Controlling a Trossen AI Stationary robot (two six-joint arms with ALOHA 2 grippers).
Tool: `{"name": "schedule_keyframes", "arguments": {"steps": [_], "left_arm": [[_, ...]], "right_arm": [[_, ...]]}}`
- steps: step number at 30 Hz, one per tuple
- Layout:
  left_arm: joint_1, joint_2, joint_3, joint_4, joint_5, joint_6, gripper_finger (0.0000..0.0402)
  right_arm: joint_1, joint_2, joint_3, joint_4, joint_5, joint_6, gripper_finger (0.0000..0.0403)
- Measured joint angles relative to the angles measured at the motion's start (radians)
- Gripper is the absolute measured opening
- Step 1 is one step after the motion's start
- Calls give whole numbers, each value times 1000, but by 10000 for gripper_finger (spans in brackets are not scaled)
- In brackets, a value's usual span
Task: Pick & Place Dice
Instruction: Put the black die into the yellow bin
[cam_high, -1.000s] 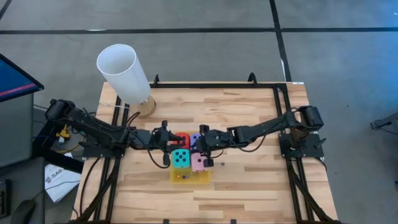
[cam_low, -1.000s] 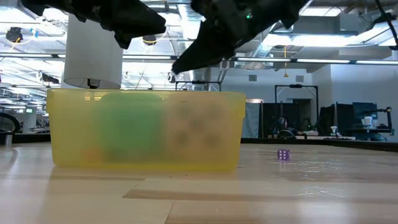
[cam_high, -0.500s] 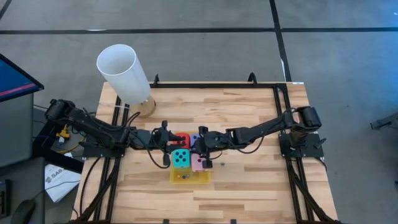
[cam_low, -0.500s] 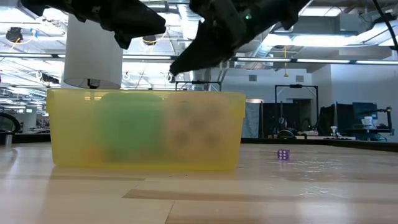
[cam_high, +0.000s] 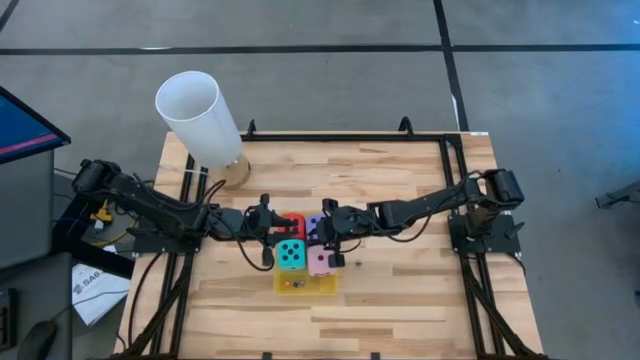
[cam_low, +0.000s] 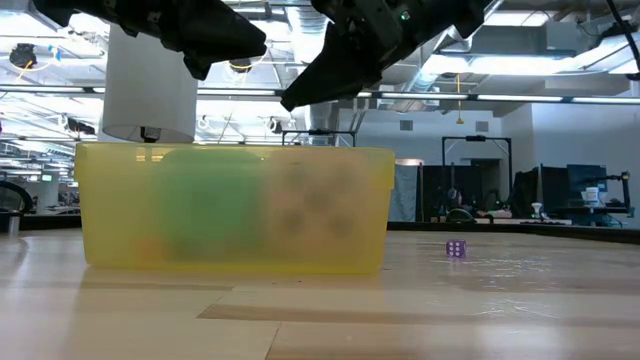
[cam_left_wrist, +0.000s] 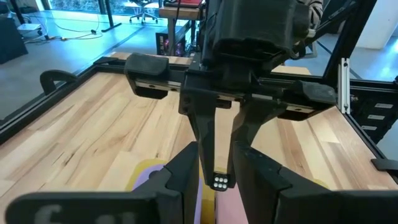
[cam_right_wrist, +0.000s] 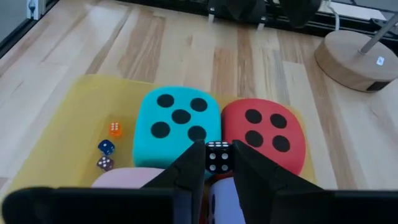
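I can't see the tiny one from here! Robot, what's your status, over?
Right hand shut on tiny black die, above yellow tray. Left hand waiting opposite. Four big dice crowd the tray below.

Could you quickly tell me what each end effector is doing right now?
Left end effector: waiting part open, empty.
Right end effector: shut on a small black die above the tray.

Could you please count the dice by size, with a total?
Big dice: 4 (red die, cyan die, pink die, big purple die)
Tiny dice: 5 (orange die, blue die, dark die in the tray; black die in the right gripper; tiny purple die on the table)
Total: 9
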Motion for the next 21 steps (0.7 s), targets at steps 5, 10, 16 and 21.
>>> {"name": "schedule_keyframes", "arguments": {"steps": [5,10,16,21], "left_arm": [[0,0,0,0,0,0,90],[0,0,0,0,0,0,90],[0,0,0,-18,0,0,90],[0,0,0,2,0,0,90]], "right_arm": [[-1,0,0,13,0,0,74],[0,0,0,17,0,0,74],[0,0,0,18,0,0,74],[0,0,0,18,0,0,74]]}}
